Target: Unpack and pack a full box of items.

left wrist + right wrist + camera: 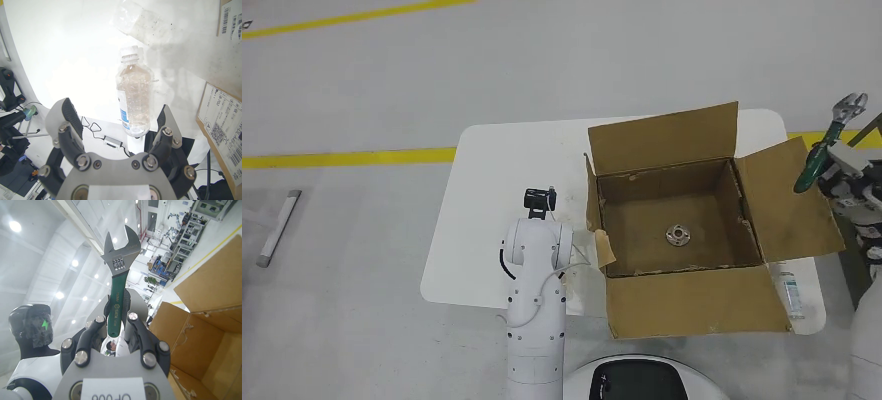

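An open cardboard box [672, 215] stands on the white table [492, 200], with one small metal part [677, 236] on its floor. A clear plastic bottle [134, 91] lies on the table by the front edge, its base between the fingers of my open left gripper [115, 106], which hovers just above it. My left arm [534, 250] is to the left of the box. Beyond the box's right flap, my right gripper [832, 155] [117, 298] is raised and shut on the green handle of an adjustable wrench [119, 275] [822, 160], whose head points upward.
A crumpled clear plastic bag [136, 20] lies past the bottle's cap. The box's labelled outer wall [221, 123] is close beside the left gripper. A second clear bottle [789, 292] lies at the table's right front edge, next to the box's front flap [692, 300].
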